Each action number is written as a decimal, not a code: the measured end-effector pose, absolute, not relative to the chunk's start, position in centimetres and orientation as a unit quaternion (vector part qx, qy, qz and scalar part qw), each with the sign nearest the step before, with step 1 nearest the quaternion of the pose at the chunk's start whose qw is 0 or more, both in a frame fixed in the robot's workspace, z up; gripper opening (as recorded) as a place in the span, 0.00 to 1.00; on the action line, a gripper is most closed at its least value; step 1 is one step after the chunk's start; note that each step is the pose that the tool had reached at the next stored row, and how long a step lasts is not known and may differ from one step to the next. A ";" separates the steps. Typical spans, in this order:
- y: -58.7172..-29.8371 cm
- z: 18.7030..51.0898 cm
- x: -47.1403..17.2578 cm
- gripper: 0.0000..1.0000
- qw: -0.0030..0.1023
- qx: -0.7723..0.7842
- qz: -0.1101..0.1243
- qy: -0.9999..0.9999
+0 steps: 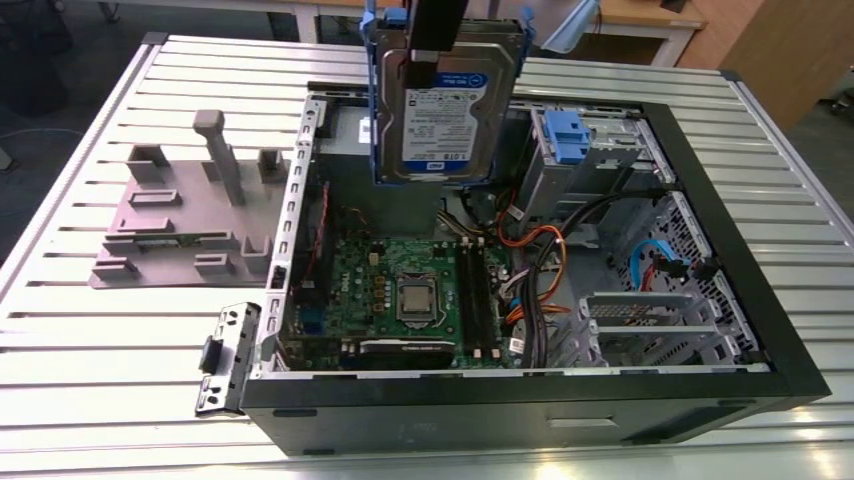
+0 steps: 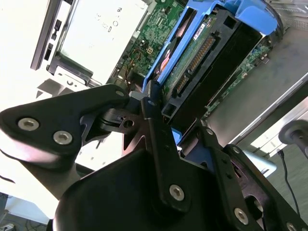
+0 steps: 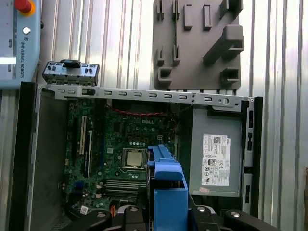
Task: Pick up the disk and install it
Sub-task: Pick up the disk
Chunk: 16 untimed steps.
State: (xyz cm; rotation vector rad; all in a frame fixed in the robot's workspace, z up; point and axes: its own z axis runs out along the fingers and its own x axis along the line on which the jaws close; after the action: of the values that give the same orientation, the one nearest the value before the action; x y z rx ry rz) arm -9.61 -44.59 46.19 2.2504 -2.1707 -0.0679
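Observation:
The disk, a silver drive with a white-and-blue label in a blue plastic bracket, hangs upright above the rear part of the open computer case. My gripper comes down from above and is shut on the disk's upper edge. In the second wrist view the black fingers clamp the blue bracket of the disk, whose connector edge faces the camera. In the first wrist view the disk's blue bracket stands above the motherboard.
Inside the case are a drive bay with a blue latch, orange and blue cables and a grey metal box with a white sticker. A grey plastic stand with upright posts lies on the slatted table at the exterior view's left. A small metal panel leans by the case's corner.

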 end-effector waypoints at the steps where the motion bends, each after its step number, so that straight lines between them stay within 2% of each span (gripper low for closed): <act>1: -44.6 46.2 -9.5 0.36 0.007 0.720 -0.022 -0.694; 16: -44.6 46.2 -8.0 0.36 0.007 0.720 -0.022 -0.694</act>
State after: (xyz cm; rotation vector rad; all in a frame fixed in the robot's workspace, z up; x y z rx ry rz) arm -7.98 -44.60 46.18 2.2505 -2.1707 -0.0680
